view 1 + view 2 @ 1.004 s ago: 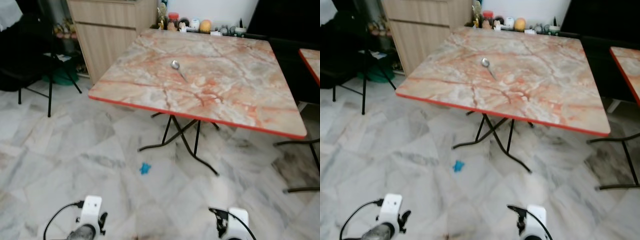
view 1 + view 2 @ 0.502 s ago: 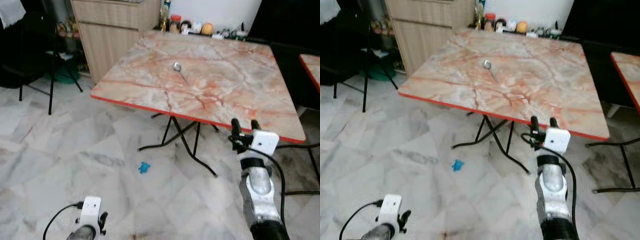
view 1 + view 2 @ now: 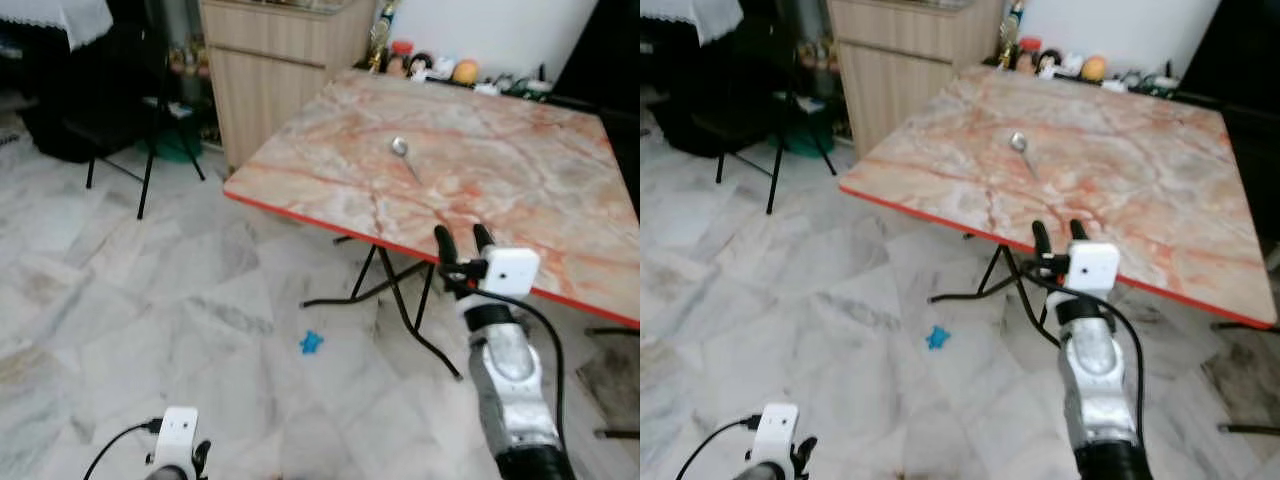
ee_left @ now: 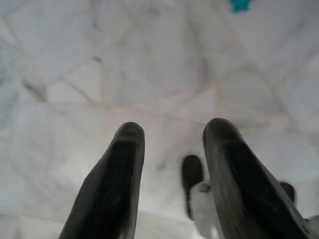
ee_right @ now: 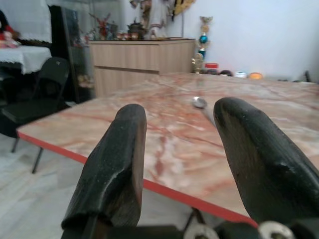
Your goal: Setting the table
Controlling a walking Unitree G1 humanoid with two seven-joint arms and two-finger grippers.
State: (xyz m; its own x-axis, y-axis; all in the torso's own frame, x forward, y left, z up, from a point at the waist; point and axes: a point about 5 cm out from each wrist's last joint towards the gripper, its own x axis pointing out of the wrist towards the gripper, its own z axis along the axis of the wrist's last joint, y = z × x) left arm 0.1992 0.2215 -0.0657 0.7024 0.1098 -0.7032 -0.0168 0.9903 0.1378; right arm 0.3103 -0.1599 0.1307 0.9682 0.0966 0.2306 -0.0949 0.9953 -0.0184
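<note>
A small shiny metal spoon [image 3: 404, 152] lies upper centre on the glossy, red-edged marbled table [image 3: 520, 190], its bowl rounded and handle thin, while the right gripper [image 3: 462, 243] rises before the near edge, fingers spread and empty, and the left gripper [image 4: 172, 149], parted, hangs over pale floor tiles [image 3: 120, 310].
</note>
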